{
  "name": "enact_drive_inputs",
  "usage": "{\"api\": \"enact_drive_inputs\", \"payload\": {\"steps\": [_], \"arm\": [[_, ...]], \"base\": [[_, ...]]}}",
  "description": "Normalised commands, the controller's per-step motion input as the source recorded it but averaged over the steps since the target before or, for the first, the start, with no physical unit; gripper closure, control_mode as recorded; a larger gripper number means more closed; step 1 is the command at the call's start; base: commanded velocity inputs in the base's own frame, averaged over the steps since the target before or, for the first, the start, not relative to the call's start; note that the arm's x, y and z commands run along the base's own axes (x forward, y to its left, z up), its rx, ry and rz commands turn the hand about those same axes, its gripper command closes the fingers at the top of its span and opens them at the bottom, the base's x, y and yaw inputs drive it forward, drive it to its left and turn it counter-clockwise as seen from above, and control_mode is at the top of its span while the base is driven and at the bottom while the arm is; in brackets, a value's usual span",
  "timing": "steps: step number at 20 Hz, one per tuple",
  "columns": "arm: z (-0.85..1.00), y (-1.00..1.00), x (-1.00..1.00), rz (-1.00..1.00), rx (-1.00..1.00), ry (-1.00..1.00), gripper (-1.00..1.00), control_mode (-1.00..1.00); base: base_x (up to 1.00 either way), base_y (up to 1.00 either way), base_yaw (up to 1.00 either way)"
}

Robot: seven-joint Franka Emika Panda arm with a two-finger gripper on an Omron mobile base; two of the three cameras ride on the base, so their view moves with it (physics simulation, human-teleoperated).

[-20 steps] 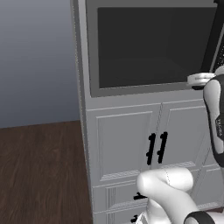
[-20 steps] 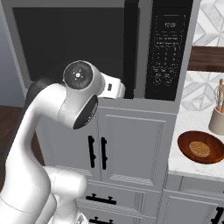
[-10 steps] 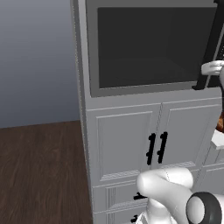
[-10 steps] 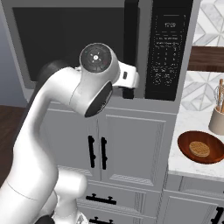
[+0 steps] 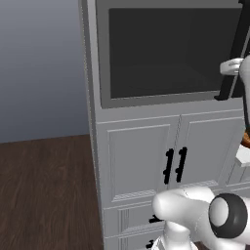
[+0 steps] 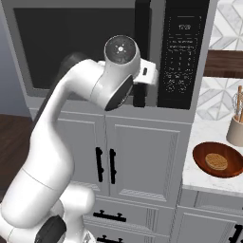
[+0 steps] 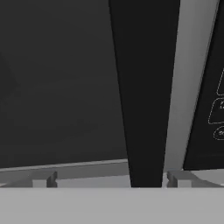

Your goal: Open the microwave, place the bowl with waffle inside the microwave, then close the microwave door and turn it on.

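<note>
The microwave [image 6: 90, 47] sits built in above grey cabinets, and its door [image 5: 166, 53] is closed. The door's tall black bar handle [image 6: 141, 28] runs beside the black control strip [image 6: 182, 52]. My gripper [image 7: 110, 178] is open right in front of the door. In the hand view the handle [image 7: 146, 109] stands between the two fingertips [image 7: 43, 178], nearer the right one. In the right base view my wrist hides the fingers. The bowl with waffle [image 6: 218, 160] rests on the counter to the right, well away from the gripper.
Grey panelled cabinet doors with short black handles [image 6: 105, 165] stand below the microwave, with drawers [image 6: 109, 216] under them. A beige utensil holder [image 6: 236, 129] stands on the white counter [image 6: 199, 142] behind the bowl. Dark wood floor [image 5: 44, 190] lies to the left.
My arm has swung up and to the right, bringing the hand higher along the microwave handle. The gripper has stayed open. The door and the bowl have not moved.
</note>
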Motion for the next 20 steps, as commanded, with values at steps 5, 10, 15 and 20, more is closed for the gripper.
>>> {"api": "enact_drive_inputs", "payload": {"steps": [5,10,15,20], "arm": [[0.00,-0.44,0.46,0.00,0.00,0.00,-1.00,-1.00],[-0.12,-0.15,0.47,0.00,0.00,-0.08,-1.00,-1.00],[-0.07,0.00,0.52,0.00,0.01,-0.19,-1.00,-1.00],[-0.09,0.00,0.53,0.00,0.02,-0.10,1.00,-1.00]], "base": [[0.00,0.00,0.00],[0.00,0.00,0.00],[0.00,0.00,0.00],[0.00,0.00,0.00]]}}
